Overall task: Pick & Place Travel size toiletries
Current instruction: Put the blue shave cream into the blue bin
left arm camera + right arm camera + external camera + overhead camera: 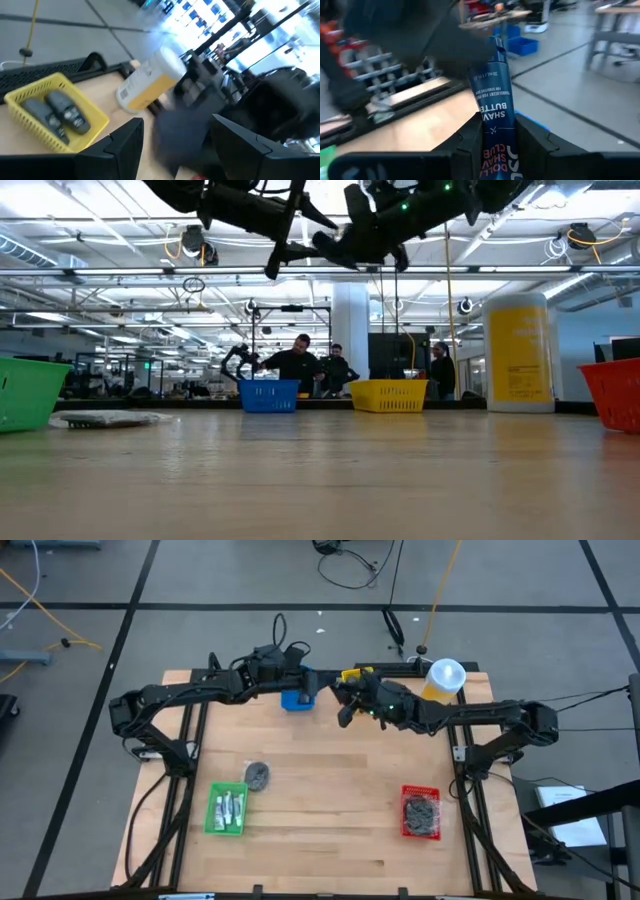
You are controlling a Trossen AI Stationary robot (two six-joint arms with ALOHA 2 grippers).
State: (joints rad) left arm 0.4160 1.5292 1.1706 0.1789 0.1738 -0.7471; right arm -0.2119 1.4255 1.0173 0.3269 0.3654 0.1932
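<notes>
Right gripper (495, 145) is clamped on a flat dark blue tube (495, 100) w/ white lettering, smooth plastic, capped end pointing away from the wrist. In the high view this gripper (347, 705) sits up over the far-centre of the table, between the blue tray (297, 699) and the yellow tray (356, 673); the tube itself is too small to make out there. Low view shows both arms well above the tabletop.

Left gripper (172, 145) has its two dark fingers spread apart w/ nothing between them; it hangs at the far edge just by the blue tray (268, 395).

Table (330, 790) is light wood planks, matte grain.

Trays are small ribbed plastic baskets:
- yellow tray (82, 107): two dark grey oval pieces (65, 112) lying side by side.
- green tray (227, 810), near-left: several small white/silver tubes (230, 808), laid roughly parallel.
- red tray (420, 812), near-right: a heap of dark items (421, 810), can't tell which kind.
- blue tray: contents not visible.

A dark grey round disc (257, 774) lies on bare wood just beside the green tray's far corner.

Big yellow bottle (442, 680) w/ white cap, cylindrical, stands upright at the far-right corner, near the yellow tray.

People stand in the room behind, per the low view.
</notes>
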